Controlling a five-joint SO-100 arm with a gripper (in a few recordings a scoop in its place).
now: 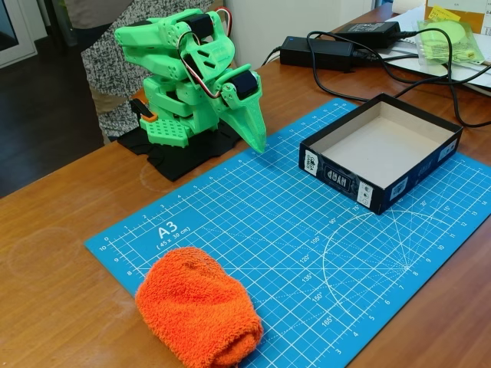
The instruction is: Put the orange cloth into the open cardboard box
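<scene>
The orange cloth [199, 308], a fluffy rounded terry bundle, lies on the near left corner of the blue cutting mat [284, 230]. The open cardboard box [381, 148], dark outside with white labels and beige inside, stands on the mat's far right part with nothing in it. My green arm is folded up at the back left, and its gripper [257, 138] points down at the mat's far edge with the fingers together and nothing between them. The gripper is far from the cloth but near the box.
The arm's black base [188, 153] sits on the brown wooden table [54, 253]. Black power adapters [316, 52] and cables lie behind the box, with a green packet [453, 37] at the back right. A person stands behind the arm at the table's far left edge.
</scene>
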